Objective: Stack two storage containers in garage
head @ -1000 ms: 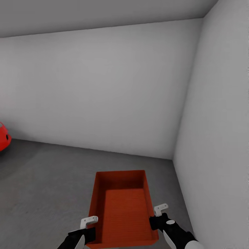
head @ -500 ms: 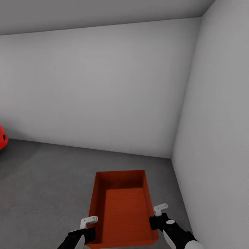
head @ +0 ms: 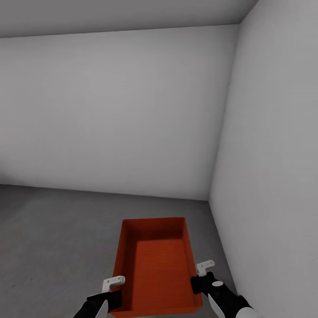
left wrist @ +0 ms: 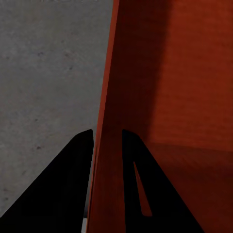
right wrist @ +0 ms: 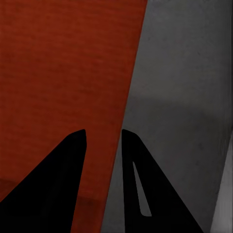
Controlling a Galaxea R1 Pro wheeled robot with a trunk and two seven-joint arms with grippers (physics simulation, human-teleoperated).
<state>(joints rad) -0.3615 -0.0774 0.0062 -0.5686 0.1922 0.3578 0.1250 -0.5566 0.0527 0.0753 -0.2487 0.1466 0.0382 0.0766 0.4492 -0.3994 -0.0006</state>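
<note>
Container (head: pixel 159 269) between both pincers

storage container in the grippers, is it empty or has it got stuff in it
Empty. The head view looks down into the open-top storage container and shows bare ribbed bottom and plain inner walls, nothing inside.

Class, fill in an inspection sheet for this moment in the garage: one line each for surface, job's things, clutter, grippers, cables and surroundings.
Surface: dark grey speckled concrete floor, bare around the robot.
Job's things: one red-orange storage container, open top, nothing inside, carried between both arms, long side pointing ahead.
Clutter: nothing seen.
Grippers: left gripper pinches the container's left wall, one finger outside, one inside; right gripper pinches the right wall the same way.
Cables: nothing seen.
Surroundings: plain white-grey wall ahead meets a side wall on the right, forming a corner near the container.
</note>
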